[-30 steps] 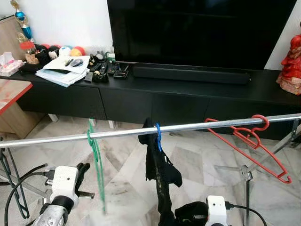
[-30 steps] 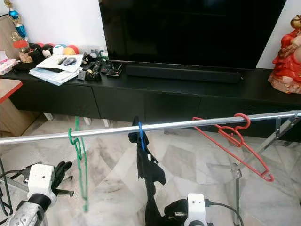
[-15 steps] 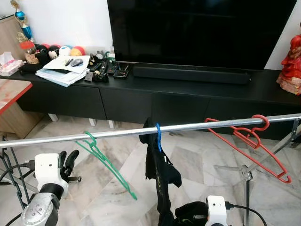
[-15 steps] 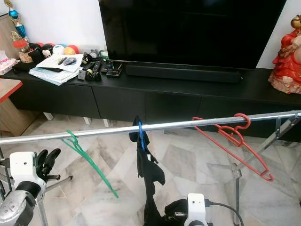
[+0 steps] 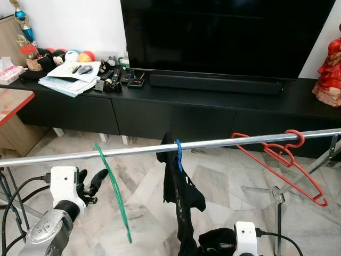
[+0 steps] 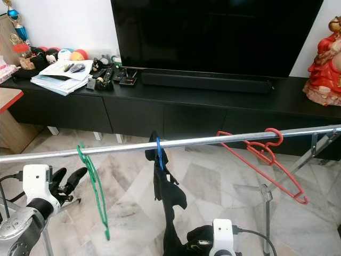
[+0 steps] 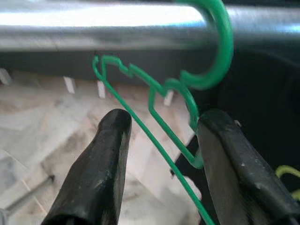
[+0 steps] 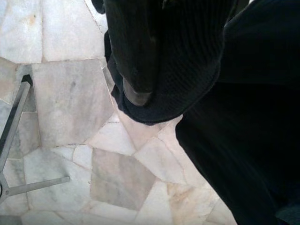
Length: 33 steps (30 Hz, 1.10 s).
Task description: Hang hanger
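A green hanger [image 5: 113, 188] hangs by its hook [image 7: 220, 47] from the metal rail [image 5: 64, 158], turned nearly edge-on to me. My left gripper [image 5: 90, 179] is open just to its left and below the rail. In the left wrist view the hanger's thin wire runs between the two black fingers [image 7: 105, 154], touching neither. My right gripper [image 5: 217, 247] sits low at the front, buried in the black garment [image 5: 181, 197] that hangs from a blue hanger [image 5: 179, 153]. Black cloth [image 8: 178, 56] covers it in the right wrist view.
A red hanger [image 5: 287, 159] hangs near the rail's right end. Rack legs [image 5: 278, 200] stand on the marble floor. Behind are a black TV cabinet [image 5: 160, 109] with a TV [image 5: 229, 32], papers [image 5: 69, 81] and a red figurine [image 5: 330, 72].
The green hanger swung broadside on the rail and has turned back edge-on. My left gripper drew away to the left, then came back beside the hanger. The right arm has stayed put.
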### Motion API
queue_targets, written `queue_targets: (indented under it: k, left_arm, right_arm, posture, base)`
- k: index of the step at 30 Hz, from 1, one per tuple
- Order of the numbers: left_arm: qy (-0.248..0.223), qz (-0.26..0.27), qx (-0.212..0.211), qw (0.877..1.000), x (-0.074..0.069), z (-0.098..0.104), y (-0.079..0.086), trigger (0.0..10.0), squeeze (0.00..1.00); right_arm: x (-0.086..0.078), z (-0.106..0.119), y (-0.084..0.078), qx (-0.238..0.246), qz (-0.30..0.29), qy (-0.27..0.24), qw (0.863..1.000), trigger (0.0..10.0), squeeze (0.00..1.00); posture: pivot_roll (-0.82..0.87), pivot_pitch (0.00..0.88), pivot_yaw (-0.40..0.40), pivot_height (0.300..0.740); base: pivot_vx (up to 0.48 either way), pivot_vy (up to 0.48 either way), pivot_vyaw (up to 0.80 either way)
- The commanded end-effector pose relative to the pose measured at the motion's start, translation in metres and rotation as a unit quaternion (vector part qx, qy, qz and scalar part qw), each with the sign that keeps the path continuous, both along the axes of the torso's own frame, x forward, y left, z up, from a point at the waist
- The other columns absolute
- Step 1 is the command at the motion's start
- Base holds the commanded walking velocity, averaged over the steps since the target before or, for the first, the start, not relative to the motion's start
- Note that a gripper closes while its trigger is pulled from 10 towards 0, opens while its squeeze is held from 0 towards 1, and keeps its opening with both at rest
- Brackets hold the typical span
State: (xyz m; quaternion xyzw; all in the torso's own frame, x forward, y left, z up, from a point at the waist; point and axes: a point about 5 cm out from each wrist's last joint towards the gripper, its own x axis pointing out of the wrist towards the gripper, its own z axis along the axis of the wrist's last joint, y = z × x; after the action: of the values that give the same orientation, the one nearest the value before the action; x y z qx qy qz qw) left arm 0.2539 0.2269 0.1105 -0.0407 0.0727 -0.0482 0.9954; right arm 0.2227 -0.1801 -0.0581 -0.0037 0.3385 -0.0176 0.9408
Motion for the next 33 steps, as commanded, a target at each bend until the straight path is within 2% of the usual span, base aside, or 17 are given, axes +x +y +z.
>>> queue_targets:
  k: [1,6,7,9,10,12,14,19,21,24,32,33]
  left_arm:
    - [-0.001,-0.019,0.003,1.0,-0.001,0.006,-0.002,10.0,1.0]
    - [0.013,-0.018,0.014,1.0,0.002,0.006,-0.003,10.0,1.0]
    - [0.016,-0.012,0.014,1.0,0.006,0.007,-0.005,10.0,0.6]
    - [0.016,-0.012,0.011,1.0,0.007,0.007,-0.006,10.0,0.6]
    - [0.018,-0.011,0.013,1.0,0.013,0.007,-0.008,10.0,0.0]
    - [0.021,-0.011,0.015,1.0,0.016,0.006,-0.01,10.0,0.0]
    - [0.037,-0.017,0.02,0.999,0.028,0.001,-0.016,10.0,0.0]
    - [0.054,-0.021,0.015,0.998,0.041,-0.005,-0.02,10.0,0.0]
    - [0.065,-0.012,0.019,0.998,0.044,-0.008,-0.018,10.0,0.0]
    - [0.092,0.01,0.049,0.995,0.049,-0.017,-0.012,10.0,0.0]
    - [0.092,0.022,0.044,0.995,0.053,-0.016,-0.008,10.0,0.0]
    - [0.092,0.021,0.044,0.995,0.053,-0.016,-0.008,8.9,0.0]
  right_arm:
    - [0.002,0.002,-0.001,0.001,-0.001,-0.004,1.0,10.0,0.0]
    - [0.002,0.001,0.0,0.002,0.001,-0.002,1.0,10.0,0.0]
    - [0.002,0.001,0.0,0.002,0.001,-0.002,1.0,10.0,0.0]
    - [0.002,0.001,0.0,0.003,0.001,-0.002,1.0,10.0,0.0]
    - [0.002,0.001,0.0,0.003,0.002,-0.002,1.0,10.0,0.0]
    - [0.002,0.001,0.0,0.003,0.002,-0.002,1.0,10.0,0.0]
    - [0.003,0.002,0.001,0.003,0.001,-0.003,1.0,10.0,0.0]
    - [0.003,0.002,0.0,0.003,0.0,-0.003,1.0,10.0,0.0]
    - [0.003,0.002,0.0,0.003,-0.001,-0.004,1.0,10.0,0.0]
    - [0.003,0.002,-0.001,0.002,-0.002,-0.003,1.0,10.0,0.0]
    - [0.002,0.001,-0.001,0.002,-0.001,-0.001,1.0,10.0,0.0]
    - [0.001,0.001,-0.001,0.002,-0.001,-0.001,1.0,10.0,0.0]
  posture:
    - [0.06,0.06,0.018,0.74]
    - [0.06,0.06,0.018,0.74]
    - [0.06,0.057,0.018,0.74]
    - [0.06,0.057,0.018,0.74]
    - [0.06,0.056,0.018,0.74]
    - [0.05,0.054,0.018,0.74]
    - [0.05,0.051,0.02,0.74]
    - [0.04,0.048,0.021,0.74]
    - [0.04,0.048,0.02,0.74]
    - [0.03,0.05,0.02,0.74]
    - [0.04,0.055,0.017,0.74]
    - [0.04,0.057,0.016,0.74]
  base:
    - [0.0,0.0,0.0]
    - [0.0,0.0,0.0]
    - [0.0,0.0,0.0]
    - [0.0,0.0,0.0]
    - [0.0,0.0,0.0]
    - [0.0,0.0,0.0]
    - [0.0,0.0,0.0]
    - [0.0,0.0,0.0]
    - [0.0,0.0,0.0]
    - [0.0,0.0,0.0]
    - [0.0,0.0,0.0]
    - [0.0,0.0,0.0]
